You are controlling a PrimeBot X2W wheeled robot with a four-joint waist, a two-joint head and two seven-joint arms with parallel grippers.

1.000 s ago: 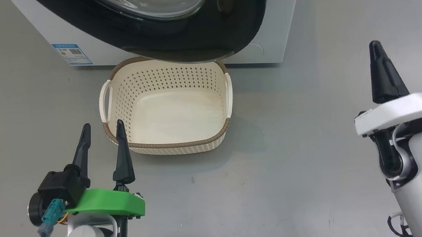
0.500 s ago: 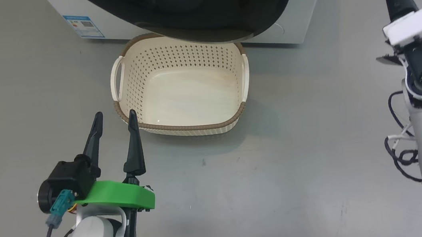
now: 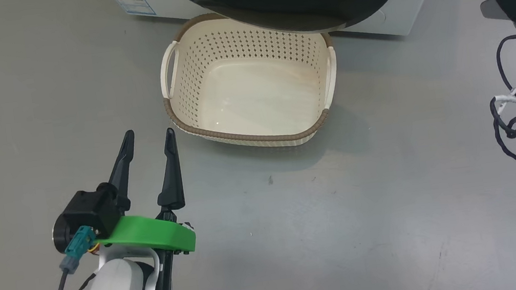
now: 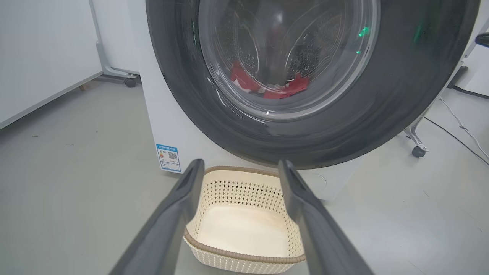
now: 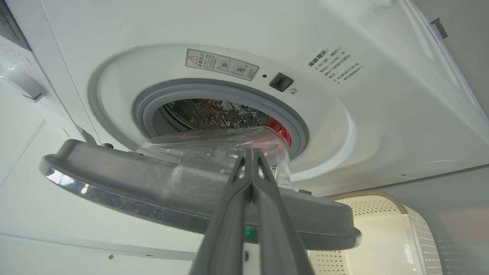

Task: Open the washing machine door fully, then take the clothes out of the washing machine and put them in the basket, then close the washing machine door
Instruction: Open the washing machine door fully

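LAUNDRY RUN, EARLY STAGE: The left fingers (image 3: 171,165) hang spread and empty over bare floor (image 3: 11,96), at 7 o'clock of the basket (image 3: 247,139). The basket stands empty against the machine (image 3: 400,19). The door (image 3: 300,7) is only partly swung out, its black rim overhanging the basket's far edge at 12 o'clock, so the opening looks unfinished. Red clothes (image 4: 284,88) lie in the drum, seen through the glass; unloading and closing remain. The right fingers (image 5: 250,160), clenched together on nothing, point at the door's inner glass bowl, and contact cannot be told. Floor lies open at 3 and 9 o'clock of the basket, though the low door rim seems to leave little headroom over its far half.
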